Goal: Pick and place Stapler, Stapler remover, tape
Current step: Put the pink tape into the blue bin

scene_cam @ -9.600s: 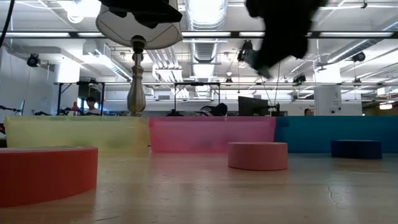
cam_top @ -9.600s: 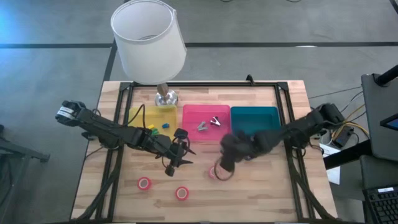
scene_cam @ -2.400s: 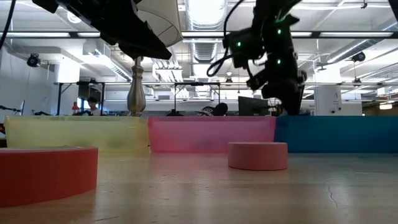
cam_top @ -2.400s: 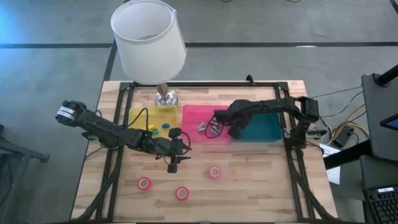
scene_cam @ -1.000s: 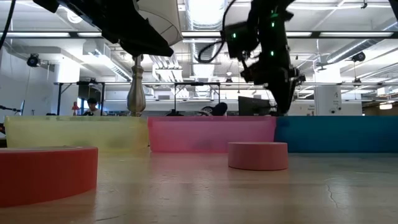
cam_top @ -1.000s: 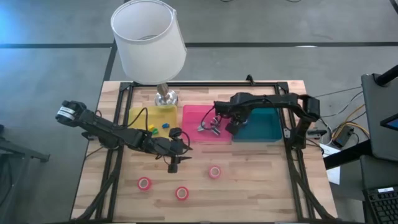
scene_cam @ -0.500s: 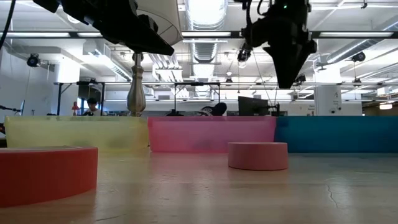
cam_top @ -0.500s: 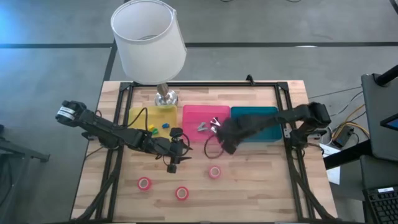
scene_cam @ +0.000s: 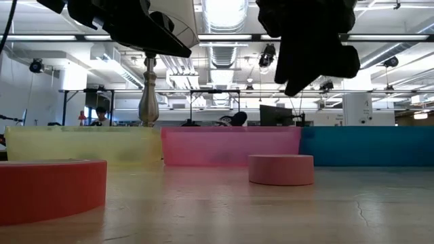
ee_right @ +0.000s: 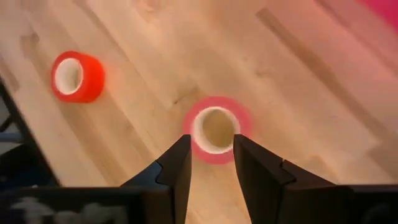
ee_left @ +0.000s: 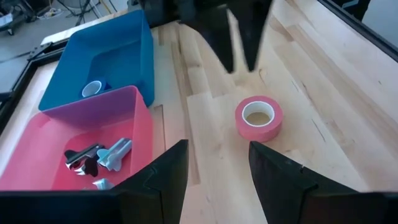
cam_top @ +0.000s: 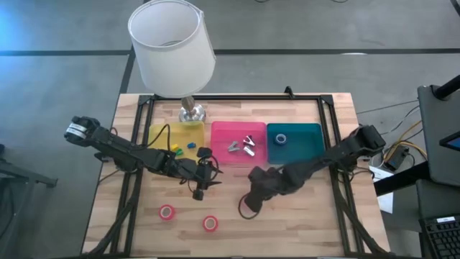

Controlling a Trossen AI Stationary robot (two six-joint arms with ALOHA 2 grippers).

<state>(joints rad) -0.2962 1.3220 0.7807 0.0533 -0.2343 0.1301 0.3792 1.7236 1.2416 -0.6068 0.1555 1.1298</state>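
A red tape roll (ee_right: 214, 130) lies flat on the wooden table, also seen in the left wrist view (ee_left: 258, 117) and the low view (scene_cam: 280, 169). My right gripper (ee_right: 210, 158) hovers open above it, pointing down, clear of it (scene_cam: 312, 51). Two more red rolls (cam_top: 167, 211) (cam_top: 209, 223) lie flat near the table's near edge. A blue roll (cam_top: 280, 138) lies in the teal bin (cam_top: 310, 134). Silvery staple removers (cam_top: 241, 144) lie in the pink bin (cam_top: 219, 155). My left gripper (cam_top: 200, 191) waits open over the table's middle.
A yellow bin (cam_top: 159, 132) with small coloured pieces sits left of the pink one. A lamp with a white shade (cam_top: 171, 44) stands on its base (cam_top: 191, 111) at the far edge. Bare wood (cam_top: 309, 216) lies on the near right.
My right gripper has swung from above the pink and teal bins toward the table's near edge and come down over the red roll in the middle. With the arm out of the way, the blue roll shows in the teal bin.
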